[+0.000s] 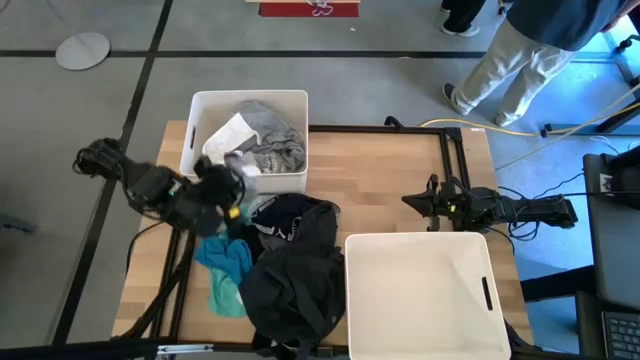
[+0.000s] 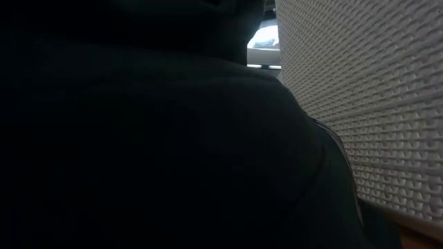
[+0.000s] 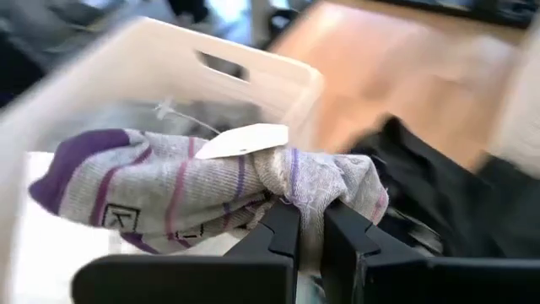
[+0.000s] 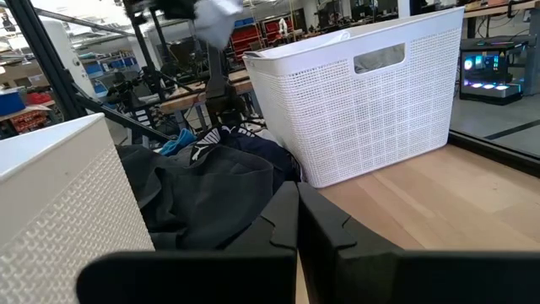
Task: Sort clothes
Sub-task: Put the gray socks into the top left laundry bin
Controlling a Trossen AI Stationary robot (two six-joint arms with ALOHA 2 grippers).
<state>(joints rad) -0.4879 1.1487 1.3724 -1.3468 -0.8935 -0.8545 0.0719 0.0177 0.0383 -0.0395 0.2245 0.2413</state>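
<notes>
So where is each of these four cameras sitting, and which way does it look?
High: overhead, straight down on the table; both arms show.
Low: table height, blocked by black clothing; no arm.
Left wrist: past the left gripper pinching a striped sock.
Right wrist: past the shut right gripper.
Shared: both wrist views see the far bin.

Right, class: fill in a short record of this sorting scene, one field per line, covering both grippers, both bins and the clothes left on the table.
left gripper: shut on a grey, purple-striped sock, at the far bin
right gripper: shut, holding nothing, waiting beside the near bin
far bin: holds grey and white garments
near bin: nothing visible inside
table pile: black garments and a teal garment between the bins
</notes>
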